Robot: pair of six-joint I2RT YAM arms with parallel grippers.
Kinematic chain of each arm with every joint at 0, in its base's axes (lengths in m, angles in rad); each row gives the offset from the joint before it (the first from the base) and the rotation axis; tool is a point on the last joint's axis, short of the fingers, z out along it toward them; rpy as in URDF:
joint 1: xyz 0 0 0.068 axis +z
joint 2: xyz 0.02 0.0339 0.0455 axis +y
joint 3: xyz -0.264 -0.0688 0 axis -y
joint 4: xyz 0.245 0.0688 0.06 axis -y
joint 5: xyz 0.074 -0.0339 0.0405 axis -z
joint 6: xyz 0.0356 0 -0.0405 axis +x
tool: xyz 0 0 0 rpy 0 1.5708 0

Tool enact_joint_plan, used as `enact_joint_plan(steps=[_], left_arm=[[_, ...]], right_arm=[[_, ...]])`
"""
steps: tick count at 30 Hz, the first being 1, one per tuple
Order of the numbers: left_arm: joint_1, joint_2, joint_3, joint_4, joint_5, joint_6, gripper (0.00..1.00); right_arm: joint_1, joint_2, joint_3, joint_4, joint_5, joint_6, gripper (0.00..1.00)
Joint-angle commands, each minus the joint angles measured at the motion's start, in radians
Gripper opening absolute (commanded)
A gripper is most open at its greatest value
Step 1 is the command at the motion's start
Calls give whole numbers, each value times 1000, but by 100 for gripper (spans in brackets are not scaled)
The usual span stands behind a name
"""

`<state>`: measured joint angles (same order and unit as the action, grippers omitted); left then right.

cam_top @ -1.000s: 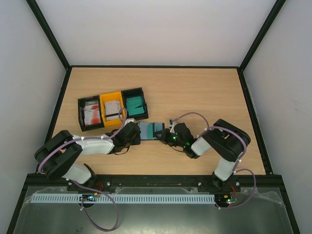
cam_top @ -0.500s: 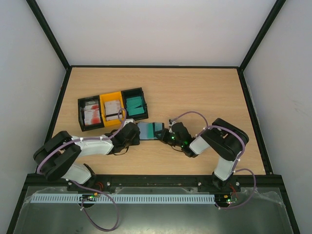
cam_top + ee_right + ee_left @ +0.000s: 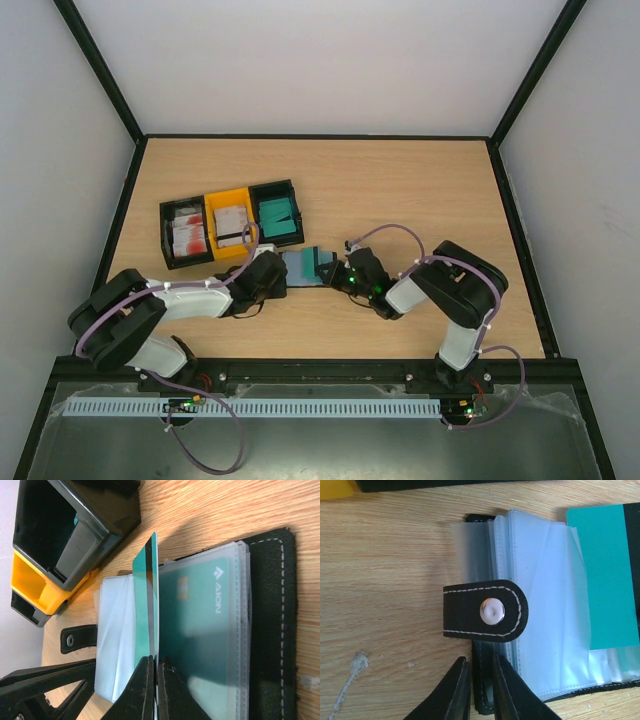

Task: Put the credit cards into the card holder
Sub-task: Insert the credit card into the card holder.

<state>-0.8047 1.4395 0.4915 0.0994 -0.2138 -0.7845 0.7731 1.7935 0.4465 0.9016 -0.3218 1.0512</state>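
Note:
The black card holder [image 3: 300,267] lies open on the table, its clear sleeves fanned out. My left gripper [image 3: 481,690] is shut on the holder's black cover edge [image 3: 485,680], just below the snap tab [image 3: 485,611]. My right gripper [image 3: 156,680] is shut on a teal credit card [image 3: 150,595], held on edge over the sleeves. Another teal card [image 3: 200,615] sits inside a sleeve. In the top view my right gripper [image 3: 335,272] meets the holder from the right and my left gripper [image 3: 272,272] from the left. More cards fill the bins.
Three joined bins stand behind the holder: a black one with red-and-white cards [image 3: 187,232], a yellow one with white striped cards [image 3: 231,222], a black one with teal cards [image 3: 277,210]. They show close in the right wrist view [image 3: 75,535]. Black frame rails border the table.
My right gripper has shifted left with the teal card, closer over the holder's sleeves. My left gripper has stayed on the holder.

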Motion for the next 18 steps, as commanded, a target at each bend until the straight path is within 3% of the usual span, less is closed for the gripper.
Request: enact_joint_plan(steps=[1,18], left_arm=[[-5,14,-13,-3,20,17,16],[-4,30,-11,6,34,21,16]], right_arm=[[14,32,-26,-27,-12,20,2],[73,96,-24,6,-7,118,2]])
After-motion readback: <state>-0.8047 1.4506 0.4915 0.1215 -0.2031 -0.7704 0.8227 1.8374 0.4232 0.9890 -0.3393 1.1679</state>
